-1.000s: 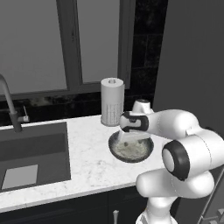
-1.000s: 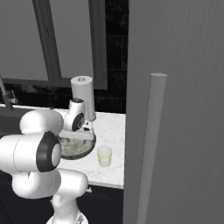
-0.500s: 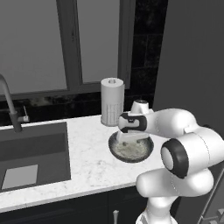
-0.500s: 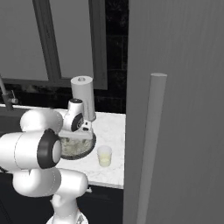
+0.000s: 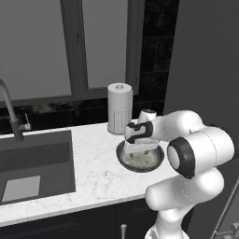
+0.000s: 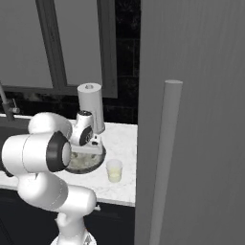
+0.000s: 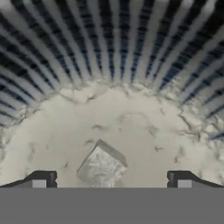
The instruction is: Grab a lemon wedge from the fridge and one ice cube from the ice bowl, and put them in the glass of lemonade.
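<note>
Pincer (image 5: 139,151) hangs low inside the ice bowl (image 5: 126,161) on the tabletop (image 5: 93,172). From the right, the glass of lemonade (image 6: 114,170) stands just beside that bowl. Hand view: fingertips (image 7: 41,178) spread wide (gripping nothing), an ice cube (image 7: 101,166) between them.

White dotted cylinder (image 5: 119,108) on marble counter (image 5: 88,172), sink (image 5: 32,163) and faucet (image 5: 10,111) alongside.
</note>
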Controlling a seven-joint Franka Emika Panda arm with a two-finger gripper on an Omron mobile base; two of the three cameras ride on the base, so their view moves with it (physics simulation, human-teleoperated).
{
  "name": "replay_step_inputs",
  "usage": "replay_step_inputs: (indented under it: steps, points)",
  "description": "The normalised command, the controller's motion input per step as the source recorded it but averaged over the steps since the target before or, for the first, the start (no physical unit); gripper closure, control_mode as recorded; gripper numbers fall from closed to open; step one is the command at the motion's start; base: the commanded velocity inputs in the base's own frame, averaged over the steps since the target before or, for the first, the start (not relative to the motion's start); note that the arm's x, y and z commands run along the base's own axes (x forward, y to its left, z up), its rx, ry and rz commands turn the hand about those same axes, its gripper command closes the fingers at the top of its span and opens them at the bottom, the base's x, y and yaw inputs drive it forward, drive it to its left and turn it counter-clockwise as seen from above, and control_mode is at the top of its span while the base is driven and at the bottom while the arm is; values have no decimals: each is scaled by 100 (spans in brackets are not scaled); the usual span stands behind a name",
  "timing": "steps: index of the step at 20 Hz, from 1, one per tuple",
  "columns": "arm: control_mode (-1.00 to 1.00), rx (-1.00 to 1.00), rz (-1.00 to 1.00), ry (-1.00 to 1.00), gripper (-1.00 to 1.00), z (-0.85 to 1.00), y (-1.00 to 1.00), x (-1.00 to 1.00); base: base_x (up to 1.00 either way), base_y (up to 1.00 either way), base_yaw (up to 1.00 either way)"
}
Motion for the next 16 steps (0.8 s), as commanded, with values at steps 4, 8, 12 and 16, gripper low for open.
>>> replay_step_inputs:
  steps: [4, 8, 12, 16]
  points:
    - [-100, 0, 0, -2, -100, -53, 1, 0, 0, 0, 0]
    - [-100, 0, 0, -1, -100, -27, 1, 0, 0, 0, 0]
    - [-100, 0, 0, 0, -100, -1, 11, -6, 0, 0, 0]
    - [-100, 0, 0, 0, -100, 0, 19, -4, 0, 0, 0]
